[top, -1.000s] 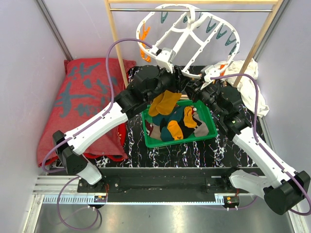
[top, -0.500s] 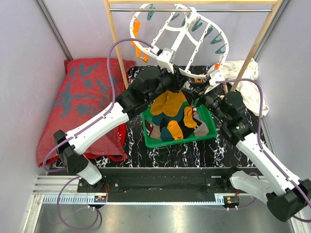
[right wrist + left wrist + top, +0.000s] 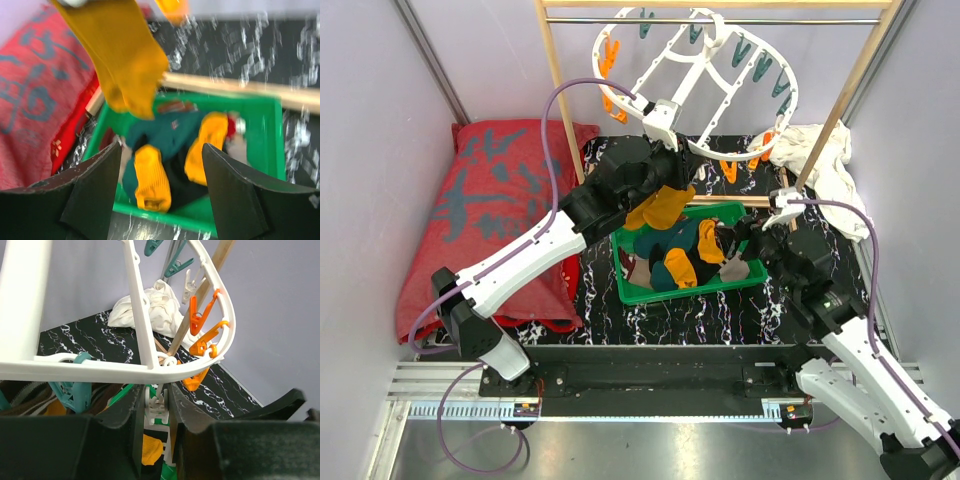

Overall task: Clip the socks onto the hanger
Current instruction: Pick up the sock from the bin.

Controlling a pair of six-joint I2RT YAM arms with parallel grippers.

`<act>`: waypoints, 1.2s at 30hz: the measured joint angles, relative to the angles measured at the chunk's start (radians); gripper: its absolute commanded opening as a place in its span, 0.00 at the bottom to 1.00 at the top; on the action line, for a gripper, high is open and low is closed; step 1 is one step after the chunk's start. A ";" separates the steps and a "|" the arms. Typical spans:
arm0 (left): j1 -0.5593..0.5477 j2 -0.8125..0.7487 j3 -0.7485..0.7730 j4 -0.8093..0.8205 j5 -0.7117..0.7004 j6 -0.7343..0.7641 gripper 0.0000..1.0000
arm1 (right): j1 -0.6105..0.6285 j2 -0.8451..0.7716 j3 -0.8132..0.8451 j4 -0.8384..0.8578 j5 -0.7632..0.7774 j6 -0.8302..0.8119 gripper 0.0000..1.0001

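Socks point(image 3: 167, 135) motion-blurred, hanger point(image 3: 100, 371) cut off

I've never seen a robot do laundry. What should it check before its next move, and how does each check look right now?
1. Hanger held steady: ok. The left jaws are shut on a white peg under its rim.
2. Right jaws free for a pick: ok. They are open and empty above the green basket.
3. Mustard sock secured on a peg: cannot tell. It hangs under the hanger, but its top is out of sight.
4. Socks left to pick: ok. Loose socks lie in the basket.
5. Free pegs: ok. The orange pegs on the rim hold nothing.
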 measured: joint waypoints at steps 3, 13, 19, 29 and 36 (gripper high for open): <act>0.000 0.000 0.000 0.000 -0.003 0.004 0.04 | 0.000 -0.008 -0.064 -0.043 0.041 0.090 0.74; -0.001 0.000 0.000 -0.005 -0.026 0.021 0.04 | 0.000 0.261 -0.118 -0.057 0.001 0.225 0.58; 0.000 0.000 0.000 -0.014 -0.034 0.027 0.03 | 0.001 0.370 -0.130 0.039 -0.167 0.200 0.51; 0.000 0.000 0.000 -0.014 -0.037 0.027 0.03 | 0.036 0.548 -0.130 0.207 -0.264 0.201 0.45; 0.000 0.000 0.000 -0.014 -0.041 0.027 0.02 | 0.077 0.637 -0.128 0.271 -0.214 0.201 0.43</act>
